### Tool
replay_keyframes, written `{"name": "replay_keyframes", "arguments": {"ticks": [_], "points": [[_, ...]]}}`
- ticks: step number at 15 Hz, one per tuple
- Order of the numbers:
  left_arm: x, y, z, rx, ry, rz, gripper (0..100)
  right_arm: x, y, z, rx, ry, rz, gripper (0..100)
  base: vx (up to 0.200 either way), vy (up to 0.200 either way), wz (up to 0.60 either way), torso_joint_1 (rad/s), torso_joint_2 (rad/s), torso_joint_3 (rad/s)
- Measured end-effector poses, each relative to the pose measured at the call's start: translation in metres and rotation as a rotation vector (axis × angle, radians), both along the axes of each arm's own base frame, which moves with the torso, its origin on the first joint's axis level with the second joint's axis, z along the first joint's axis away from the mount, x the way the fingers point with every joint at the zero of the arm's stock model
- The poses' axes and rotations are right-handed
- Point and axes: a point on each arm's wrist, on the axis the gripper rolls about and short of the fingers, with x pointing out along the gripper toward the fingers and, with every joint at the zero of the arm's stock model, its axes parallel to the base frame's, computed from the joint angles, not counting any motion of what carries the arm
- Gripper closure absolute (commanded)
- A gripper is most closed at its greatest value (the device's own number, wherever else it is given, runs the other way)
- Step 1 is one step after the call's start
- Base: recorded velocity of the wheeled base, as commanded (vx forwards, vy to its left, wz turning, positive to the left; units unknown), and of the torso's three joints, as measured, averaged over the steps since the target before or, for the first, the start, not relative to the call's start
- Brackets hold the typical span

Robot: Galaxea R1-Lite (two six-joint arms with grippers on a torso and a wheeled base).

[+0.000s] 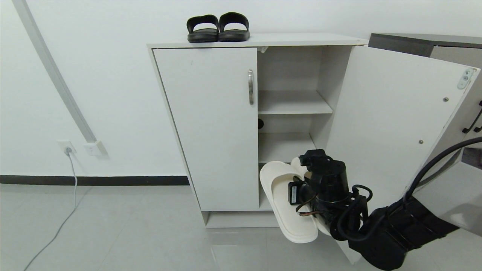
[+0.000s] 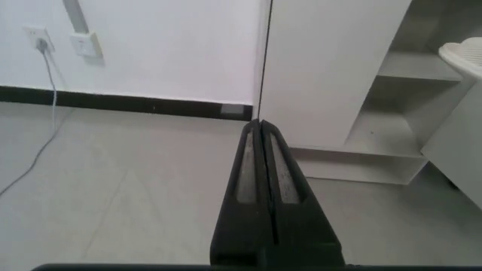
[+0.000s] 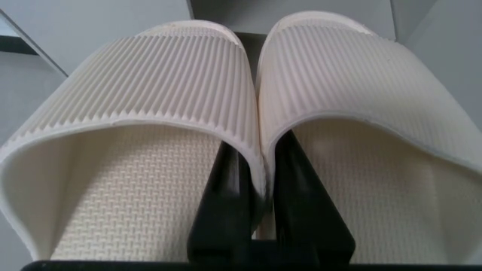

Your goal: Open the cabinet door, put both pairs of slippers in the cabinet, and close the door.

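**A bare room that looks like a home entryway**

A white shoe cabinet (image 1: pixel 205 128) is standing against a plain white wall (image 1: pixel 94 75), with its right door (image 1: pixel 391 124) standing open on low shelves (image 1: pixel 292 103). Black slippers (image 1: pixel 218 28) are sitting on top of the cabinet, and white slippers (image 1: pixel 280 195) are hanging just in front of its open side. Pale glossy floor tiles (image 1: pixel 113 226) are spreading out below the cabinet. A dark skirting (image 1: pixel 94 180) is running along the wall to the cabinet's left, where a cable (image 1: pixel 74 173) is plugging into a socket (image 1: pixel 66 146). A grey unit (image 1: pixel 414 41) is standing to the cabinet's right.
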Motion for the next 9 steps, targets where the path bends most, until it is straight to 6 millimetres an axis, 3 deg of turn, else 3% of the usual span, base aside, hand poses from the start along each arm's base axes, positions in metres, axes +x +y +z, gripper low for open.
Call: {"name": "replay_keyframes", "arguments": {"ticks": [2, 5, 9], "points": [[-0.0017, 0.0016, -0.0003, -0.01, -0.02, -0.086, 100, -0.0005, 0.0001, -0.0011, -0.001, -0.01, 0.004, 100, 0.0, 0.0, 0.0, 0.0, 0.0, 0.0], [-0.005, 0.0055, -0.0013, -0.016, -0.064, 0.023, 100, -0.0014, 0.0, -0.0032, -0.011, -0.006, 0.007, 100, 0.0, 0.0, 0.0, 0.0, 0.0, 0.0], [-0.0064, 0.0048, -0.0018, -0.069, -0.089, 0.002, 100, -0.0014, 0.0013, -0.0018, -0.01, -0.014, -0.002, 100, 0.0, 0.0, 0.0, 0.0, 0.0, 0.0]]}}
